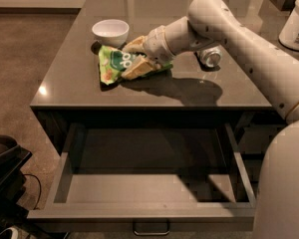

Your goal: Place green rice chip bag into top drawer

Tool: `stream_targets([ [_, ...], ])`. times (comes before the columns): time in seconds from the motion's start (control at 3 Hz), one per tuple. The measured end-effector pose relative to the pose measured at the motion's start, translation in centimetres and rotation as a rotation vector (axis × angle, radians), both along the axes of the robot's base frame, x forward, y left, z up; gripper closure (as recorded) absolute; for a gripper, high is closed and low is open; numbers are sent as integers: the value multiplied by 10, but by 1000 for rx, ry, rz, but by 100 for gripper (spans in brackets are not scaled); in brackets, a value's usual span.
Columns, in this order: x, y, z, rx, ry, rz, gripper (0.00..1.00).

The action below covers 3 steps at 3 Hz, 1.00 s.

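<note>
The green rice chip bag (112, 63) lies crumpled on the dark countertop (154, 91), just in front of the white bowl. My gripper (135, 57) reaches in from the right, and its tan fingers (137, 69) sit on either side of the bag's right end, closing on it. The bag still touches or hangs just above the counter. The top drawer (149, 188) stands pulled open below the counter's front edge, with its flat grey bottom showing and its bar handle (150, 228) at the front.
A white bowl (110, 31) sits behind the bag at the counter's left. A small silver can (210, 57) lies right of my wrist. A white container (296, 21) stands at the far right. A dark object (2, 168) is on the floor at left.
</note>
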<state>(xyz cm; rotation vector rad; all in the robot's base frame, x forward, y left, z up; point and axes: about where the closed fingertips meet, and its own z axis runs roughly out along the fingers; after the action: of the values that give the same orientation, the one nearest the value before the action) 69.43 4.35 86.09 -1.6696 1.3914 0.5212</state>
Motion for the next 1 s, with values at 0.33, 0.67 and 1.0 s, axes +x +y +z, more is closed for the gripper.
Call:
stream_targets([
  [0.33,0,0,0,0,0,0,87],
  [0.67,0,0,0,0,0,0,100],
  [1.0,0,0,0,0,0,0,100],
])
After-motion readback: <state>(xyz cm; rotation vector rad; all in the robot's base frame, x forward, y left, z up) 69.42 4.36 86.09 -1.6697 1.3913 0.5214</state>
